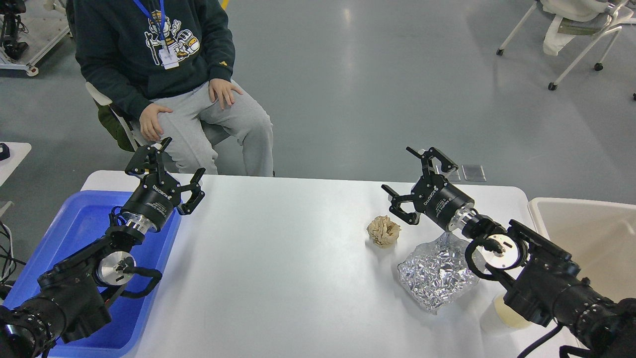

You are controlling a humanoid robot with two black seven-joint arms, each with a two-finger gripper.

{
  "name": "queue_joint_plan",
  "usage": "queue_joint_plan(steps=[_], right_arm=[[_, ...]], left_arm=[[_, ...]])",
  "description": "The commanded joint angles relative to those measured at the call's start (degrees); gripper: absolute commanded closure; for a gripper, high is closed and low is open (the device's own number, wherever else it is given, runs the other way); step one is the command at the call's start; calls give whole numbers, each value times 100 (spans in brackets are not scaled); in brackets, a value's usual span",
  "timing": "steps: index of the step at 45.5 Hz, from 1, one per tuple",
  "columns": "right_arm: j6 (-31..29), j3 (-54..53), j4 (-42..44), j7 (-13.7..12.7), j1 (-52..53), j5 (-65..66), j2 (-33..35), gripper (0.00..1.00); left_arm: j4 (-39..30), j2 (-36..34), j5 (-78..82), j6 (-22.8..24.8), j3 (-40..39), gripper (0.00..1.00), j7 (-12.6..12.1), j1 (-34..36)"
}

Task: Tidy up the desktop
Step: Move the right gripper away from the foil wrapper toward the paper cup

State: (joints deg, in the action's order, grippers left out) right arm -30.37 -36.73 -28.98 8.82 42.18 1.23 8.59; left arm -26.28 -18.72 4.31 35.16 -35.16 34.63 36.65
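At the desk's left edge sits a blue tray (79, 223), and the left gripper (171, 171) hangs over the tray's far right corner, its claw spread wide and holding nothing. The desktop (278, 258) fills the middle, white and broad, between the tray and the beige bin (591, 228) at its right edge. Right of centre lies a crumpled brown paper ball (383, 230); just beside it, nearer the front edge, a crinkled foil wrapper (435, 276). The right gripper (415, 179) hovers toward the far edge, above the ball, claw spread and empty. A pale cup (502, 313) shows partly under the right arm.
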Motion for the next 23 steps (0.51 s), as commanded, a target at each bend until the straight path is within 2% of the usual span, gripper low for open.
queue_joint_plan(steps=[1, 23], right_arm=[[-4, -1, -2, -3, -17, -8, 20, 0], [4, 35, 7, -3, -78, 0, 64, 0]], left_arm=[[0, 0, 0, 0, 0, 0, 0, 0], [0, 0, 0, 0, 0, 0, 0, 0]])
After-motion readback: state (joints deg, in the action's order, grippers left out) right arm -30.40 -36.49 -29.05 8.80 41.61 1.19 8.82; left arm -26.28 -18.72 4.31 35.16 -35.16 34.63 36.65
